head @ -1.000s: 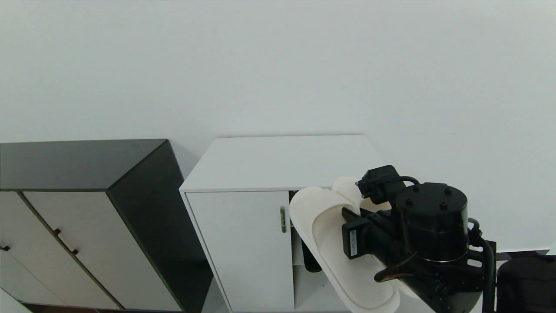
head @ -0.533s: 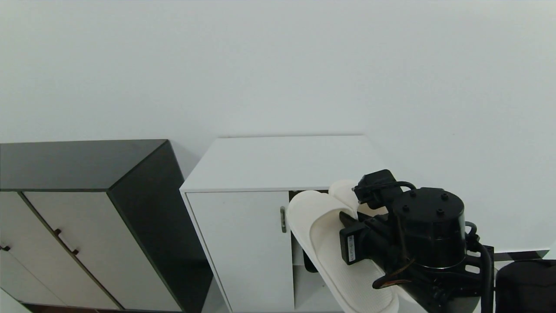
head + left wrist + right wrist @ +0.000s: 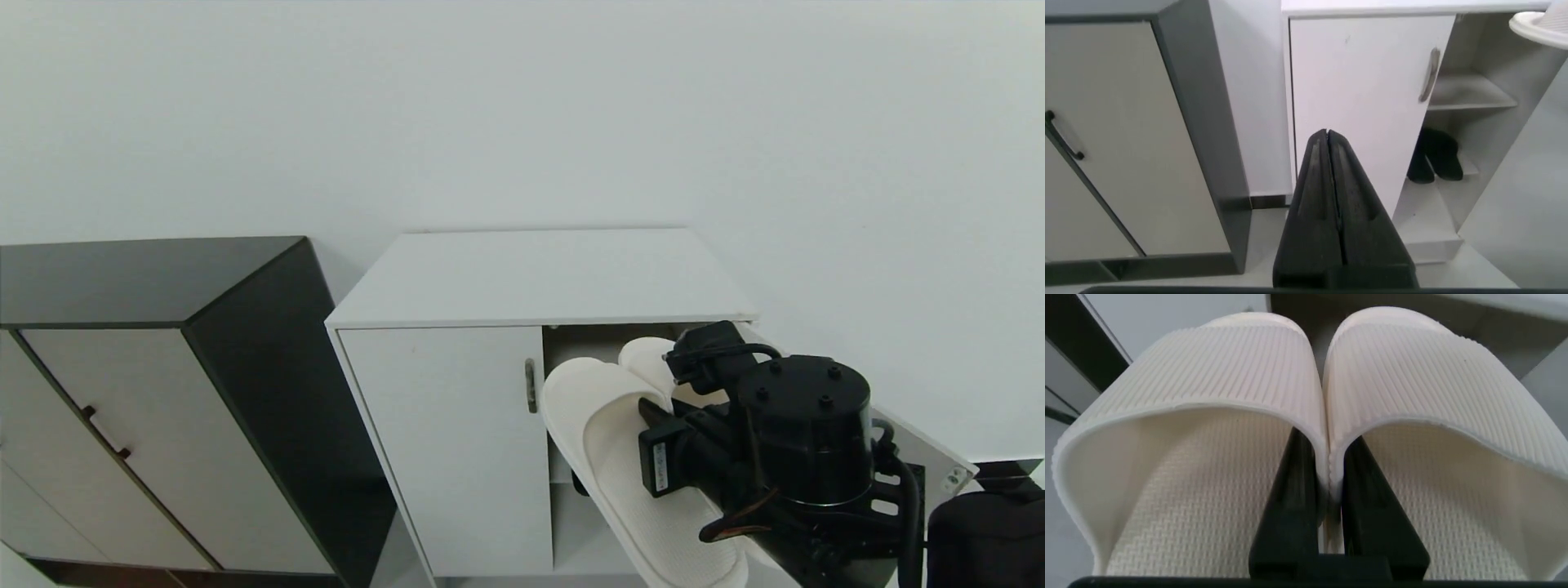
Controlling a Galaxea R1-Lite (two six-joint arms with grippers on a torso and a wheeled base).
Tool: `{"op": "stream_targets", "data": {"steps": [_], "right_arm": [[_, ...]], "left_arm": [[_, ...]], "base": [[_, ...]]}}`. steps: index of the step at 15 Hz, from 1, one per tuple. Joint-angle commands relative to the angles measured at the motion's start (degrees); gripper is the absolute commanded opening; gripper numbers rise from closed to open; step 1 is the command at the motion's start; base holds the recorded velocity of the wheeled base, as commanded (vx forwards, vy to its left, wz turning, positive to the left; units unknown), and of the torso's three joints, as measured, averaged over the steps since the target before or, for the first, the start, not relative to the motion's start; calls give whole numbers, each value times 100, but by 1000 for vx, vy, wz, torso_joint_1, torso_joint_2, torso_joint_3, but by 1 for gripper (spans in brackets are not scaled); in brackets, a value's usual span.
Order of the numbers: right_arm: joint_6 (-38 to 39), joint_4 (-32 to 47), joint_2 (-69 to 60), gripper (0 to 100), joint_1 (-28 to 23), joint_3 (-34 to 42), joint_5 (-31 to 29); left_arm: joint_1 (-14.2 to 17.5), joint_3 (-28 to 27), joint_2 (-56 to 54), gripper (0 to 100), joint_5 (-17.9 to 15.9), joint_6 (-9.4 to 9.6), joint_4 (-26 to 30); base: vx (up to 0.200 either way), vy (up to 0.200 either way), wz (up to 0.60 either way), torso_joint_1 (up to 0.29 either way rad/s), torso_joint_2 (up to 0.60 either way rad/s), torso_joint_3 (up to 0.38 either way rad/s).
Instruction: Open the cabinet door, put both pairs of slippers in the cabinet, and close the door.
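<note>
My right gripper [image 3: 671,445] is shut on a pair of white slippers [image 3: 604,416], its fingers [image 3: 1290,506] inside the two straps and pinching them together. The pair hangs toe-first just in front of the open right half of the white cabinet [image 3: 531,278]. The cabinet's right door [image 3: 922,445] stands swung out to the right, and its left door [image 3: 449,441] is closed. A pair of black slippers [image 3: 1436,155] lies on the lower level inside. My left gripper [image 3: 1328,139] is shut and holds nothing, low down and facing the closed left door [image 3: 1364,98].
A cabinet with a black top and pale doors [image 3: 163,278] stands close to the white cabinet's left side. A shelf [image 3: 1470,91] divides the open compartment, bare above the black slippers. A plain wall [image 3: 522,106] rises behind both.
The head camera has shifted, so both cabinets sit higher in view and the open right door now shows. My right arm still holds the white slippers.
</note>
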Motion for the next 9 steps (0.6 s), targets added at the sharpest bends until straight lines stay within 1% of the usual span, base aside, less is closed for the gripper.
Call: {"op": "stream_targets", "data": {"steps": [1,9], "right_arm": [[-8,-4,48,0,1,13,-1],[-69,-13,48,0,10,92,8]], "left_arm": [[1,0,-1,0,-1,-3,-1],[1,0,-1,0,-1,-3,-1]], "base": [[0,0,0,-217,540,320],[0,0,0,-198,513,314]]}}
